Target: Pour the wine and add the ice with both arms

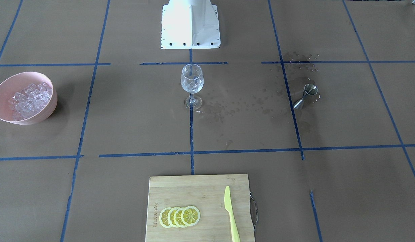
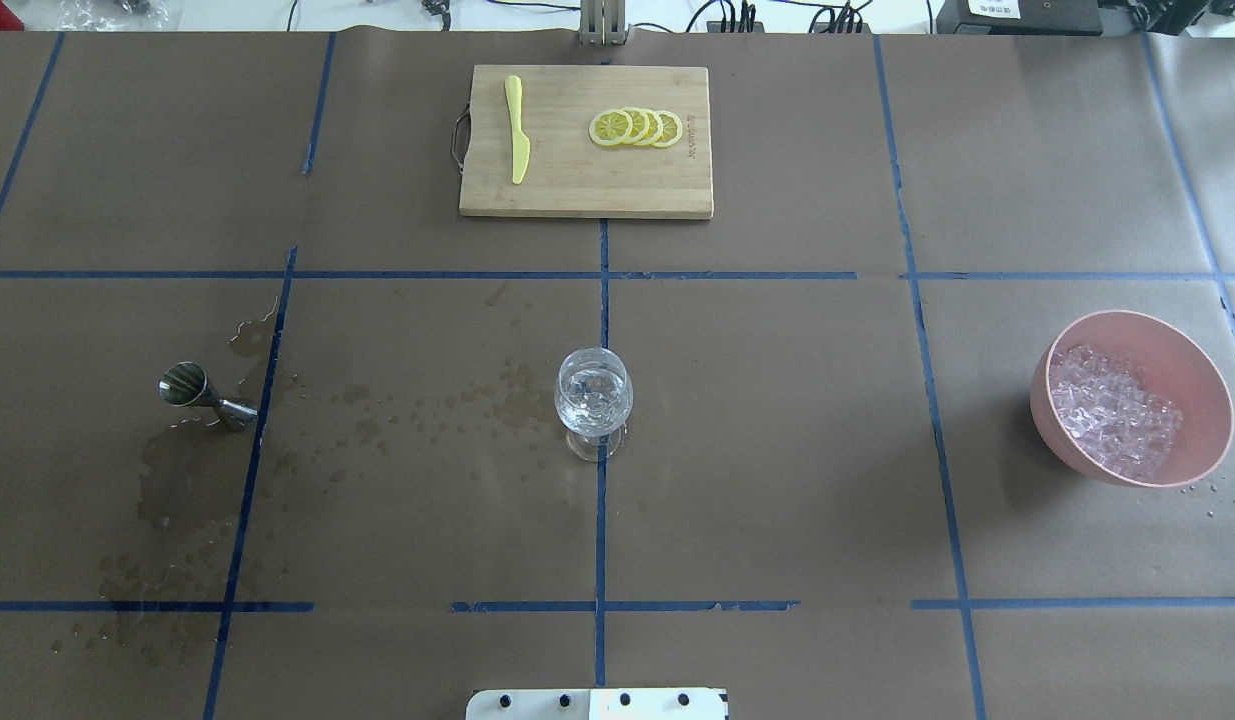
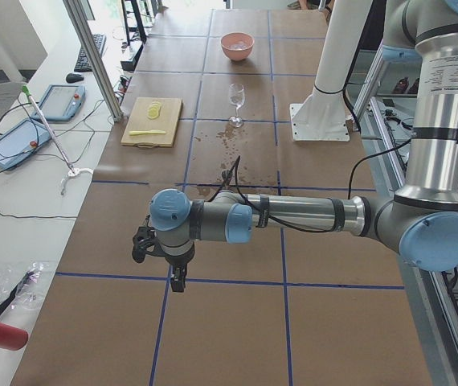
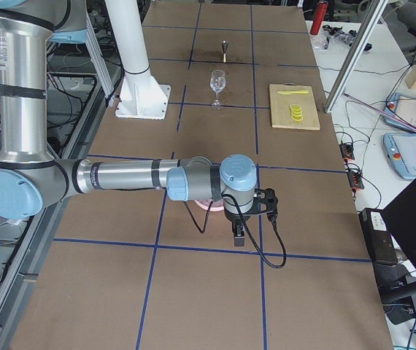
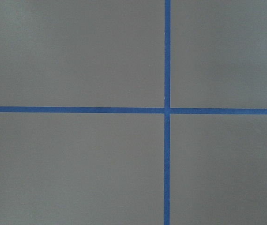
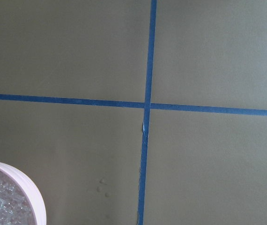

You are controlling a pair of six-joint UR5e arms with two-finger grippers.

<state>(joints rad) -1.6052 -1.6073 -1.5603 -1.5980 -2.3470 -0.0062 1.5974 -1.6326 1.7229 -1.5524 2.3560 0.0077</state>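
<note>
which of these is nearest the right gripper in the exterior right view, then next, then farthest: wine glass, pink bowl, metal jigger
1. pink bowl: just behind the right gripper, at the near end of the table, mostly hidden.
2. wine glass: mid-table, near the white base.
3. metal jigger: beyond the glass, towards the far end.

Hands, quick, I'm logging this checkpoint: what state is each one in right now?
Left hand: empty, raised above the table; open or closed cannot be told, as the fingers show only in a side view.
Right hand: empty, raised above the table; open or closed cannot be told, as the fingers show only in a side view.
</note>
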